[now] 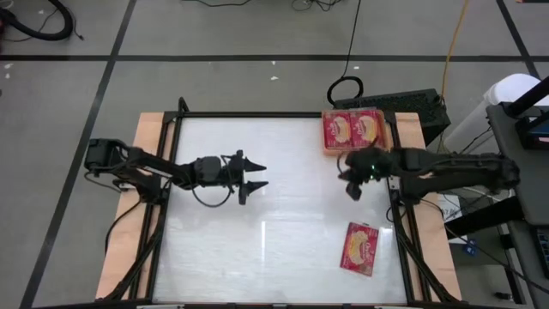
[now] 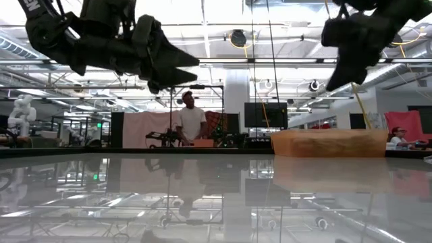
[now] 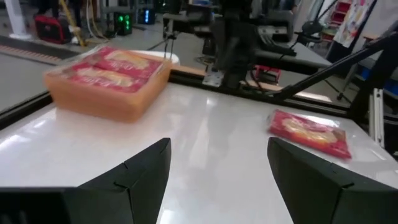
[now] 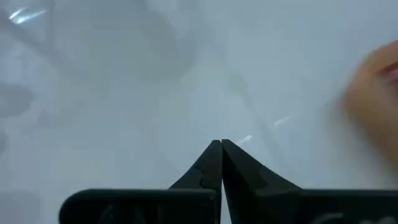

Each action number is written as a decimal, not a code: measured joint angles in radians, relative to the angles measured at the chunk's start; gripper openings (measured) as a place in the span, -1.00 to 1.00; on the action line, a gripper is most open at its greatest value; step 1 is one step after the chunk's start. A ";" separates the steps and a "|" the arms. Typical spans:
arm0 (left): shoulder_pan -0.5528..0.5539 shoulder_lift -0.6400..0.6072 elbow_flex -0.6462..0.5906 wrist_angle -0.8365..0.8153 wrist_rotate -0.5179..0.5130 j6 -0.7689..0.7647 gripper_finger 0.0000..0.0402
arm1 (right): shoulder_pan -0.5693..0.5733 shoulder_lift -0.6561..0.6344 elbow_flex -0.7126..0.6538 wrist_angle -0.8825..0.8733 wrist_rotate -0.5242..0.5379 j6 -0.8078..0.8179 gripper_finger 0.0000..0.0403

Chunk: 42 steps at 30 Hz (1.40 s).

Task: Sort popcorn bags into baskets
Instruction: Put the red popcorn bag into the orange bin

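Note:
An orange tray (image 1: pixel 383 129) stands at the table's far right corner with two red popcorn packets (image 1: pixel 353 130) lying flat in it, picture side up; it also shows in the left wrist view (image 3: pixel 124 102). One more packet (image 1: pixel 361 248) lies flat on the white table near the right front; it also shows in the left wrist view (image 3: pixel 309 132). My left gripper (image 1: pixel 258 175) is open and empty over the table's middle left, pointing right. My right gripper (image 1: pixel 352 190) is shut and empty, held above the table just in front of the tray.
The white table top (image 1: pixel 274 215) has a dark frame and wooden side strips. A dark box and cables (image 1: pixel 403 101) sit behind the tray. A person (image 2: pixel 191 121) stands in the room beyond the table's far edge.

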 joint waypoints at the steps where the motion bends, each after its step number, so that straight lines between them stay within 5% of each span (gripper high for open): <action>1: -0.019 0.000 0.001 0.002 -0.021 0.005 0.35 | 0.043 0.009 0.000 -0.008 0.004 0.030 -1.00; 7: -0.119 0.000 0.031 -0.006 -0.090 0.005 0.35 | 0.299 0.100 0.000 -0.002 0.023 0.206 -0.93; 14: -0.234 0.000 0.035 -0.013 -0.187 -0.002 0.35 | 0.484 0.212 -0.001 0.030 -0.002 0.302 -0.59; 26: -0.416 0.003 0.036 -0.017 -0.405 -0.056 0.35 | 0.531 0.299 -0.001 -0.086 -0.048 0.524 0.02; 35: -0.497 0.042 0.038 -0.015 -0.490 -0.133 0.35 | 0.559 0.299 -0.003 -0.190 -0.082 0.586 0.09; 42: -0.529 0.141 0.093 -0.003 -0.517 -0.161 0.35 | 0.562 0.299 -0.081 -0.102 -0.155 0.542 0.09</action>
